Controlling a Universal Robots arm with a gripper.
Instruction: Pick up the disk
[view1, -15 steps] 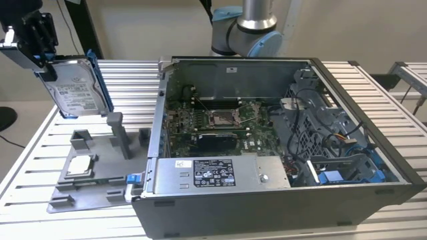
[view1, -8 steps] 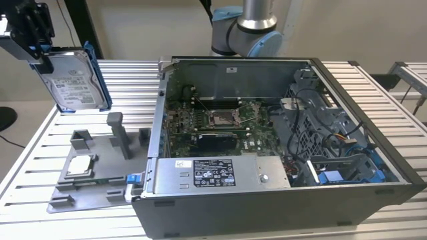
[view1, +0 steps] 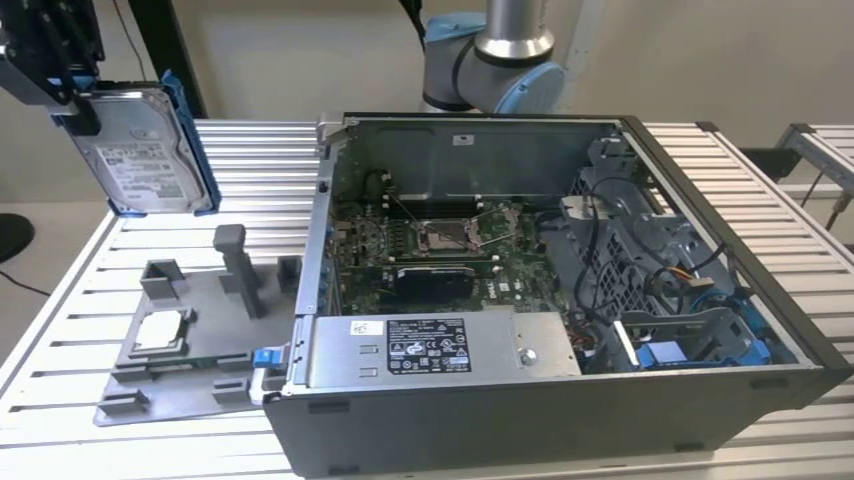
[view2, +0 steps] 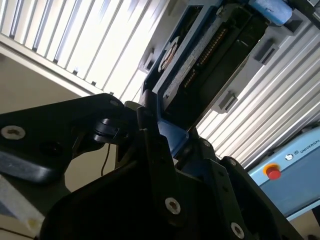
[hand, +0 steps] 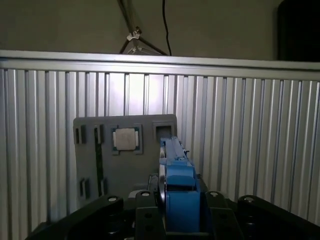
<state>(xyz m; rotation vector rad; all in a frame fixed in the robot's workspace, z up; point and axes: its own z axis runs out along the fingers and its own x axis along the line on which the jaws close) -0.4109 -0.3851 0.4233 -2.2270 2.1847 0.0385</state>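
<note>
The claw is closed on the disk, gripping its blue bracket at one short end. The drive hangs on edge, label facing out, high at the exterior view's far left. It is well clear of the slatted desk. The grip on the bracket keeps the fingers off the label and the circuit side. In the first wrist view the disk is seen edge-on between them. Below it lies the grey holder tray, with the small square chip seated in a pocket. The open computer case stands to the exterior view's right of that tray, apart from the disk.
</note>
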